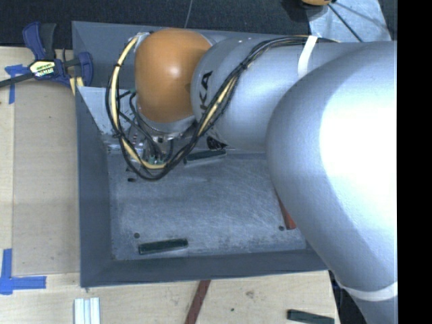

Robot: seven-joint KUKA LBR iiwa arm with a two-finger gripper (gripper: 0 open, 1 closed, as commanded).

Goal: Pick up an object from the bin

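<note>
The bin (94, 201) is dull grey, its floor mottled with paler scuffs. Near its front edge, toward the left corner, lies a blackish-green bar (163, 246); by the right edge shows a red-brown sliver (287, 219). The arm (324, 133) is silver-grey, with an orange cover (169, 69) and yellow and black cables (115, 100).

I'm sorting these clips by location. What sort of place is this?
Likely a robotics lab test rig, not a home or shop: a large grey robot arm reaches into a scuffed metal bin, where a dark flat bar lies on the floor.

Dark slim bar (163, 246) lying flat on the bin (91, 201) floor, near its front-left corner
</note>
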